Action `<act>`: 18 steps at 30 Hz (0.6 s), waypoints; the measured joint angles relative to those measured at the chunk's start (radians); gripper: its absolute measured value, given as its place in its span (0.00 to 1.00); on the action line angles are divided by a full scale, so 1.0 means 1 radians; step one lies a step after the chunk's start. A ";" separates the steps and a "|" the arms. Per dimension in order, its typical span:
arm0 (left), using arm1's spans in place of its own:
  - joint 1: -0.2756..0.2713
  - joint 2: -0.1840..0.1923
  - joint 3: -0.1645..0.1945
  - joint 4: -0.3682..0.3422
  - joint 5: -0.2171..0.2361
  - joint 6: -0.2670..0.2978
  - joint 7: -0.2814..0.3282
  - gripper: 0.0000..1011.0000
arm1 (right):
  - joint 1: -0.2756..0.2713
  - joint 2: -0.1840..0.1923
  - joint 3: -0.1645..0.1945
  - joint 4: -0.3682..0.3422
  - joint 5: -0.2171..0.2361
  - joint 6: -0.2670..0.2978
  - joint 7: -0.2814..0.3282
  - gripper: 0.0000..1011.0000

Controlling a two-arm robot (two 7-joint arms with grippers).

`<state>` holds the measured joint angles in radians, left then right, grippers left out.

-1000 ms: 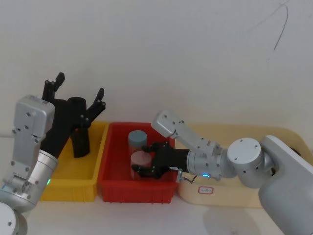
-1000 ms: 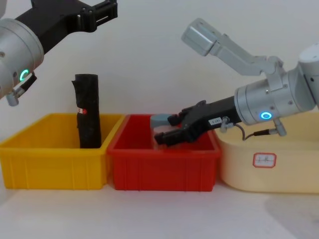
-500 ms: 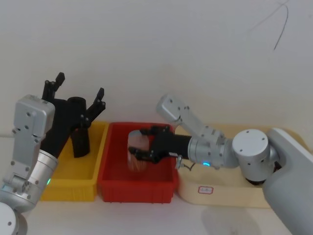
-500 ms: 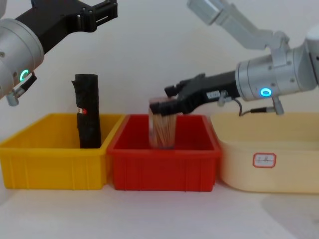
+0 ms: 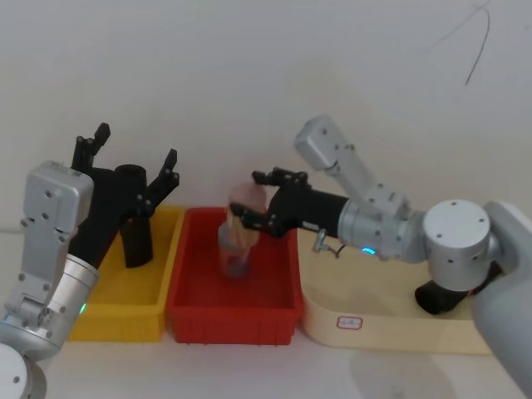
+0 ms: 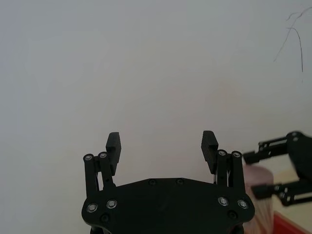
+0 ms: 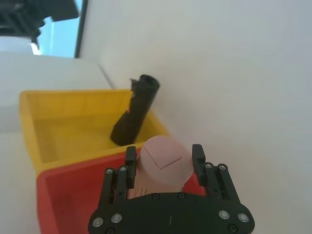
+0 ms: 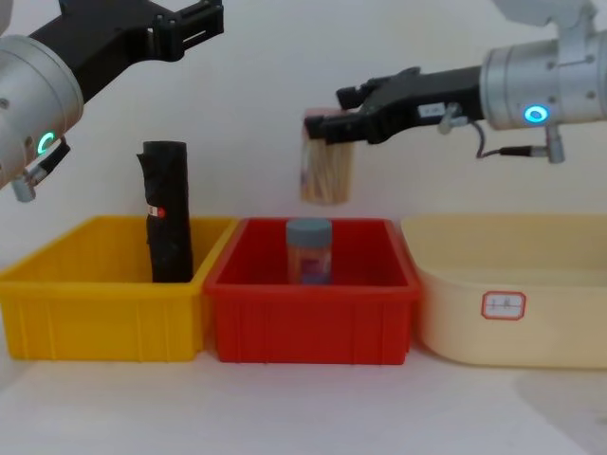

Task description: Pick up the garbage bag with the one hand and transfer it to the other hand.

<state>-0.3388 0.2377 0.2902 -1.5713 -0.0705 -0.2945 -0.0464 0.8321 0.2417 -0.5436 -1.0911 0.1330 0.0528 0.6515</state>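
The garbage bag [image 5: 137,243] [image 8: 167,213] [image 7: 133,111], a black roll with a small red-and-white label, stands upright at the back of the yellow bin [image 5: 116,320]. My left gripper [image 5: 135,146] [image 8: 213,17] [image 6: 161,139], on the arm with the green ring, hangs open above the roll, apart from it. On the blue-ringed arm, my right gripper [image 5: 248,196] [image 8: 327,116] [image 7: 164,152] is shut on a pink-lidded jar [image 5: 243,229] [image 8: 327,175] [image 7: 163,163] and holds it above the red bin [image 5: 233,320].
A blue-lidded jar [image 8: 309,251] [image 5: 235,259] stands in the red bin [image 8: 313,327]. The yellow bin [image 8: 95,322] sits left of it and a cream tub [image 8: 512,313] [image 5: 391,332] to its right. A white wall rises close behind all three.
My right gripper has lifted the pink-lidded jar out of the red bin to well above its rim. The left arm and the garbage bag have not moved.
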 joint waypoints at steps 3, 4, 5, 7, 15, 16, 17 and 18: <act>0.000 0.000 0.000 0.000 0.000 0.000 0.000 0.99 | -0.008 0.016 0.012 -0.020 0.006 0.000 -0.008 0.66; 0.000 0.000 0.000 0.000 0.000 0.000 0.000 0.99 | -0.015 0.026 0.021 -0.034 0.010 0.000 -0.013 0.66; 0.000 0.000 0.000 0.000 0.000 0.000 0.000 0.99 | -0.019 0.032 0.025 -0.040 0.012 0.001 -0.017 0.66; 0.000 0.000 0.000 0.000 0.000 0.000 0.000 0.99 | -0.031 0.051 0.037 -0.059 0.017 0.003 -0.026 0.66; 0.000 0.000 0.000 0.000 0.000 0.000 0.000 0.99 | -0.077 0.111 0.073 -0.112 0.026 0.019 -0.063 0.66; 0.000 0.000 0.000 0.000 0.000 0.000 0.000 0.99 | -0.085 0.118 0.076 -0.118 0.027 0.020 -0.067 0.66; 0.000 0.000 0.000 0.000 0.000 0.000 0.000 0.99 | -0.095 0.129 0.082 -0.124 0.027 0.025 -0.076 0.66; 0.000 0.000 0.000 0.000 0.000 0.000 0.000 0.99 | -0.101 0.136 0.086 -0.129 0.027 0.027 -0.080 0.66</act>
<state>-0.3387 0.2377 0.2902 -1.5713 -0.0705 -0.2946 -0.0464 0.7310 0.3776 -0.4573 -1.2200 0.1605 0.0802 0.5714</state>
